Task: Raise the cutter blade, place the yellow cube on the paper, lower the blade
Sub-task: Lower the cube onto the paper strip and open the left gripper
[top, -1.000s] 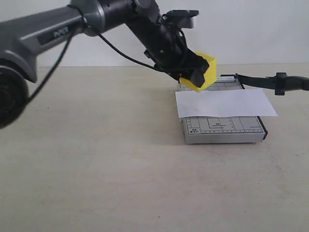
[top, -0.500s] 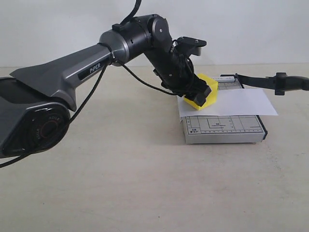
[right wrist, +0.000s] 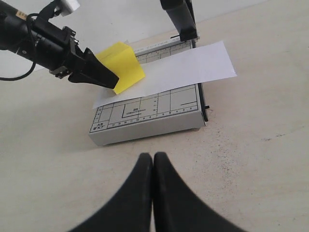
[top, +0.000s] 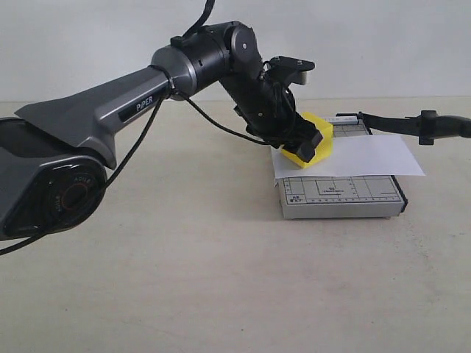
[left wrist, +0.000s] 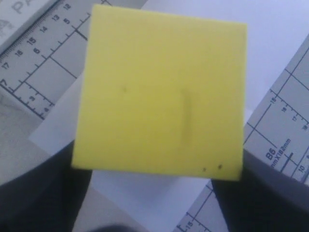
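The yellow cube [top: 315,138] is tilted, its lower corner at the left end of the white paper [top: 360,156] that lies across the grey trimmer. My left gripper [top: 303,142] is shut on the cube. In the left wrist view the cube [left wrist: 161,92] fills the frame, a dark finger [left wrist: 36,193] at each lower side, paper [left wrist: 159,198] beneath. The cutter blade [top: 412,123] is raised, sticking out to the right; it is also upright in the right wrist view [right wrist: 181,19]. My right gripper [right wrist: 153,157] is shut and empty over the table, short of the trimmer.
The grey ruled base board [top: 342,197] stands right of centre on the beige table [top: 184,279]. The left arm [top: 147,95] reaches across from the left. In the right wrist view the base [right wrist: 145,121] faces the fingers, with the cube [right wrist: 123,65] over its left part.
The left arm has come down and brought the cube from above the trimmer's far left corner to the paper's left end. Over the last half second it barely moved. The blade stayed raised.
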Available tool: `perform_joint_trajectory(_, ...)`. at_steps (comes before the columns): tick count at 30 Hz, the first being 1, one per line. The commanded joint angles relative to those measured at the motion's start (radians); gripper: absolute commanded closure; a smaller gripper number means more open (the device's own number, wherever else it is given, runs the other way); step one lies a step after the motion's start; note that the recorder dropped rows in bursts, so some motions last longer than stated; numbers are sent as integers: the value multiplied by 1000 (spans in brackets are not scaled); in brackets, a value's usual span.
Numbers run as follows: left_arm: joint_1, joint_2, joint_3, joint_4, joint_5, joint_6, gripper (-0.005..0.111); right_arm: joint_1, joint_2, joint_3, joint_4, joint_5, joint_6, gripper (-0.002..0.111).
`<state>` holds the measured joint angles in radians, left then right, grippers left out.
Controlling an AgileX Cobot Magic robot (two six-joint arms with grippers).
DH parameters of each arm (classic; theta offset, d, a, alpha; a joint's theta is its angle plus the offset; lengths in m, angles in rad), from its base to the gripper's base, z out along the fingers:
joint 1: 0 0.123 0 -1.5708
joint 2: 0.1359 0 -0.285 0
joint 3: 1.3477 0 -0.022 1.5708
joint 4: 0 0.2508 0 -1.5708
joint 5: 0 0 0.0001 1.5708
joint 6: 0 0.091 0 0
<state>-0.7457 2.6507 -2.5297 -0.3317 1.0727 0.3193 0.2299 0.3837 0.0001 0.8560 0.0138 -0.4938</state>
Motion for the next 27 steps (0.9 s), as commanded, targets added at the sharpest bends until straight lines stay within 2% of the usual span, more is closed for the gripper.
perform_joint_trajectory(1,-7,14,2,-30,27,-12,30,1,-1,0,-3,-1,-2,108)
perform_joint_trajectory(4,-7,10,2,-39,27,-12,32,1,-1,0,-3,-1,1,108)
perform_joint_trajectory(7,-7,-17,-1,-39,27,-38,42,1,-1,0,-3,-1,1,108)
perform_joint_trajectory(12,-3,-107,-1,39,4,-140,70,1,-1,0,-3,-1,1,108)
perform_joint_trajectory(16,6,-176,-1,199,27,-240,99,1,-1,0,-3,-1,1,108)
perform_joint_trajectory(17,9,-190,-1,229,45,-261,102,1,-1,0,-3,-1,1,108)
perform_joint_trajectory(21,27,-244,-1,267,48,-319,102,1,-1,0,-3,-1,1,108)
perform_joint_trajectory(25,4,-255,2,157,75,-285,102,1,-1,0,-3,-1,1,108)
perform_joint_trajectory(27,-21,-232,20,82,73,-206,102,1,-1,0,-3,-1,1,108)
